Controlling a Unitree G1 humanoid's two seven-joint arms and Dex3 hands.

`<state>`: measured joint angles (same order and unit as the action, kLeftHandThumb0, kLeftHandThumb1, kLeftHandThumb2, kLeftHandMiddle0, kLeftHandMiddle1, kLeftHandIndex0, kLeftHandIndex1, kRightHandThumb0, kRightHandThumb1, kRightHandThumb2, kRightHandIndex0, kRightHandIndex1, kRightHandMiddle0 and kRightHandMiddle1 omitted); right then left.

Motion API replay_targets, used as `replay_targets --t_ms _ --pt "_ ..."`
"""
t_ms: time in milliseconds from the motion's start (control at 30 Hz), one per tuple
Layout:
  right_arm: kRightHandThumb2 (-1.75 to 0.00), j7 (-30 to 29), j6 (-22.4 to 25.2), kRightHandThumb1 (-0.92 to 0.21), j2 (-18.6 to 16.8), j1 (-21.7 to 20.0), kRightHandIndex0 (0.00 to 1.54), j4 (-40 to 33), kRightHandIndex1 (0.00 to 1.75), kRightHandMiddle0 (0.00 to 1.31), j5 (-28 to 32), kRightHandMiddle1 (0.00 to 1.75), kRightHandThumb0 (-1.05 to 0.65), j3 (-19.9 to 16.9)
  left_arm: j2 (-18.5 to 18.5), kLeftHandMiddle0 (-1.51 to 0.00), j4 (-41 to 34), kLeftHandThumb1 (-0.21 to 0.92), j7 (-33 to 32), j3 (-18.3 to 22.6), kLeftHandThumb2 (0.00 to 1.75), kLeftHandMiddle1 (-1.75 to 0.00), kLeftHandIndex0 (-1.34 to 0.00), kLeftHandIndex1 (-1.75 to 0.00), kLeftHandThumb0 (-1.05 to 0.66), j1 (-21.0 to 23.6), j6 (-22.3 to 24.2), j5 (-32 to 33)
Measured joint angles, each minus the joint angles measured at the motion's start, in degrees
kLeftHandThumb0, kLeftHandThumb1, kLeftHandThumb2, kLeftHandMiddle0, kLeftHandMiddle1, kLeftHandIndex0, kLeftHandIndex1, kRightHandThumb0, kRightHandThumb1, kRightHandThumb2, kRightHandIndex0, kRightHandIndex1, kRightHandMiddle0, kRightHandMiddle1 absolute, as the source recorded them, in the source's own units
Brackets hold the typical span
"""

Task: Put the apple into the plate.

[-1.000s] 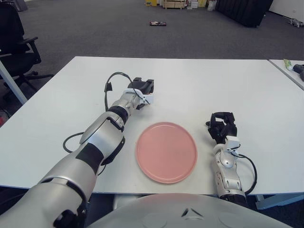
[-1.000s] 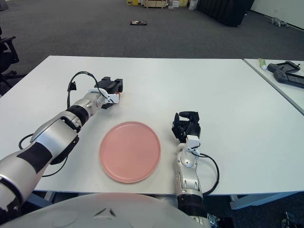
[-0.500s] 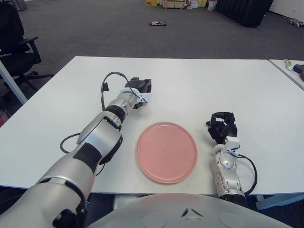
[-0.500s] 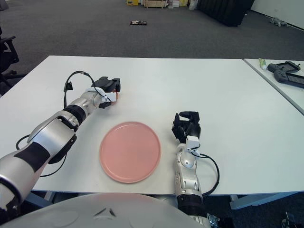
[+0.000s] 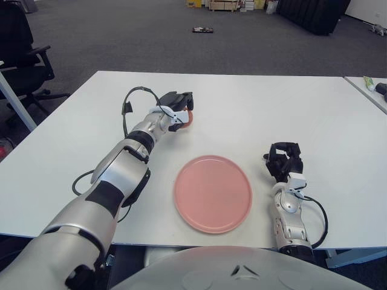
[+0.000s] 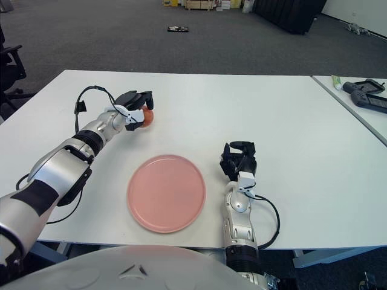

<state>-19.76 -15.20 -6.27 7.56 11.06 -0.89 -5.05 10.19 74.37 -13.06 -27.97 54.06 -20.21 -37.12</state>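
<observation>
A red apple (image 5: 187, 118) is held over the white table, beyond the pink plate (image 5: 213, 193) and to its left. My left hand (image 5: 177, 109) reaches out over the table and its dark fingers curl over the apple's left and top side, gripping it. The apple also shows in the right eye view (image 6: 146, 117), partly hidden under the fingers. The plate is empty and sits near the table's front edge. My right hand (image 5: 285, 161) rests on the table to the right of the plate.
A cable loops off my left wrist (image 5: 127, 106). A side table with dark devices (image 6: 364, 93) stands at the far right. An office chair (image 5: 21, 54) stands at the far left. A dark object (image 5: 201, 29) lies on the floor behind.
My left hand has moved up and turned a little, and the apple now shows red under its fingers, where before it was almost fully covered. My right hand has not moved.
</observation>
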Motion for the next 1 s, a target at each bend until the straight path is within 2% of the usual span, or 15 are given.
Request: replay_targets --t_ms 233,367,667,1000 --pt "-0.71 0.05 -0.36 -0.79 -0.01 -0.28 0.51 0.62 1.44 0.27 0.02 1.75 -0.36 -0.02 1.78 -0.75 -4.35 0.15 -4.70 -0.62 1.50 -1.70 -0.51 -1.75 0.00 -0.16 -4.54 -1.33" --pt "-0.71 0.05 -0.45 -0.79 -0.02 -0.36 0.51 0.80 1.44 0.27 0.02 1.75 -0.36 -0.02 2.03 -0.77 -5.61 0.14 -5.12 0.34 1.50 -1.68 -0.51 -1.75 0.00 -0.19 -6.18 -0.35" --pt "-0.73 0.03 -0.43 -0.78 -0.03 -0.43 0.50 0.84 1.44 0.28 -0.13 1.75 -0.37 0.03 2.56 -0.84 -10.27 0.09 -3.66 2.32 1.54 -1.61 -0.55 -1.75 0.00 -3.19 -11.04 2.43" --pt "-0.73 -0.14 0.57 -0.78 -0.04 -0.39 0.51 0.31 1.45 0.28 -0.21 1.75 -0.37 0.04 4.22 -0.84 -22.04 0.08 3.40 3.81 1.55 -1.61 -0.56 -1.75 0.00 -9.48 -16.42 6.18"
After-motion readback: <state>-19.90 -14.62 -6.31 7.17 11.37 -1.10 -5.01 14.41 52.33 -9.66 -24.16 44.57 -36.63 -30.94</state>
